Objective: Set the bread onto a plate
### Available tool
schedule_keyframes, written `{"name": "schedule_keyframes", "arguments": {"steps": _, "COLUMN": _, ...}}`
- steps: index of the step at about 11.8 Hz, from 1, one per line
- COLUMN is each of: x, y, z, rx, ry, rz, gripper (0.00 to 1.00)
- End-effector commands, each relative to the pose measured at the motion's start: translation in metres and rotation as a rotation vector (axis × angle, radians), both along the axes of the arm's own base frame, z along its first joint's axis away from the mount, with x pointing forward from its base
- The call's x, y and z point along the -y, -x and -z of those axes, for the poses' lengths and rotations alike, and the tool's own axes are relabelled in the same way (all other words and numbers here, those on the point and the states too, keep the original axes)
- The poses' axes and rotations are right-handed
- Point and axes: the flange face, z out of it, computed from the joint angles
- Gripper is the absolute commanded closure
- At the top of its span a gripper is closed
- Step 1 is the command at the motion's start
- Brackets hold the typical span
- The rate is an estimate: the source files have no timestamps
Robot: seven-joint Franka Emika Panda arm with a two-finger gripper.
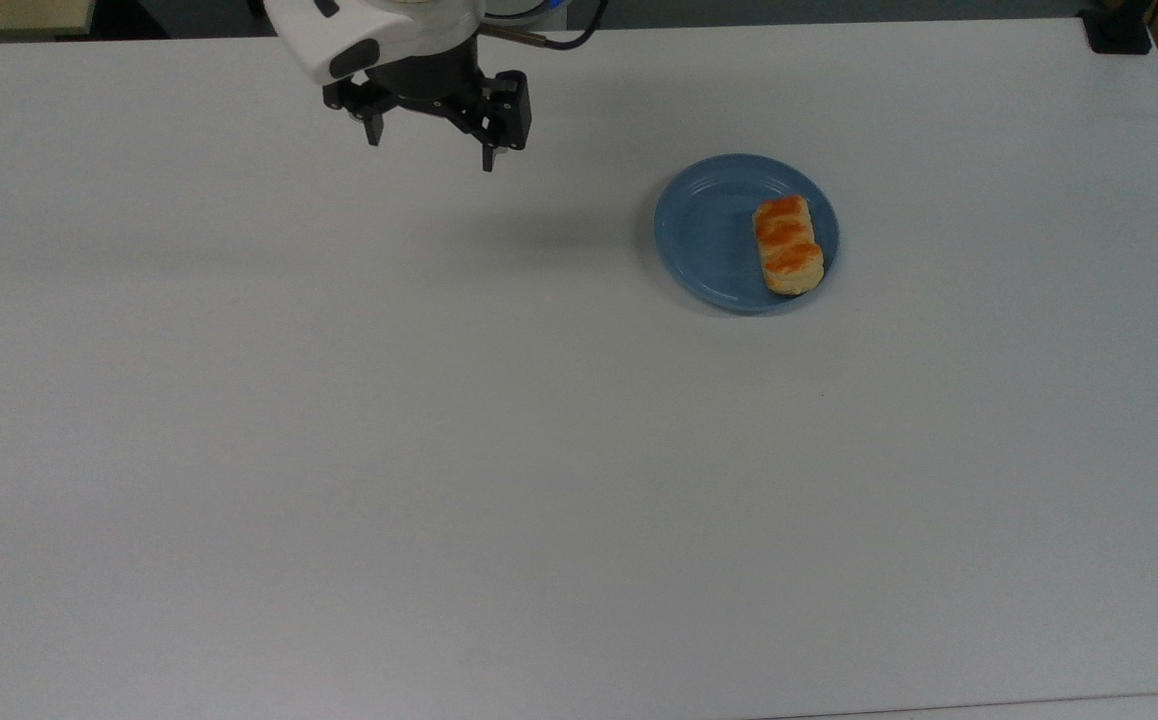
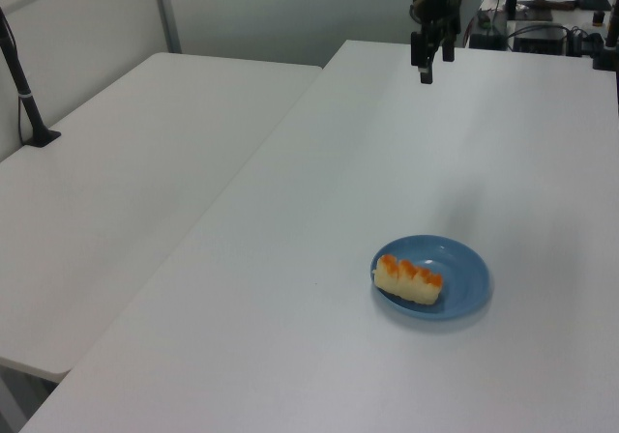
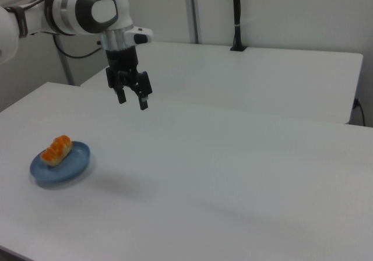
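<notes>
Orange-brown on top, the bread (image 1: 788,245) lies on the blue plate (image 1: 707,232), toward its rim at the top view's right. I see the plate resting on a white table (image 1: 499,470). My gripper (image 1: 429,130) hangs well apart above the table, fingers spread wide, empty. A second white table (image 2: 135,211) stands beside pale partition walls (image 3: 280,10).

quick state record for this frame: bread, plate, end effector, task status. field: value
bread: lying on the plate, toward the top view's right side, orange top up
plate: blue, flat on the white table
end effector: open, holding nothing, raised above the table, off to the top view's upper left of the plate
contact: none between end effector and bread
task status: bread is on the plate
</notes>
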Motion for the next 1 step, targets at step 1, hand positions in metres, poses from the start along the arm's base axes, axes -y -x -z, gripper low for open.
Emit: {"name": "schedule_keyframes", "arguments": {"steps": 1, "x": 0.0083, "y": -0.0012, "z": -0.0028, "rx": 0.021, "ry": 0.005, "rz": -0.046, "gripper": 0.0}}
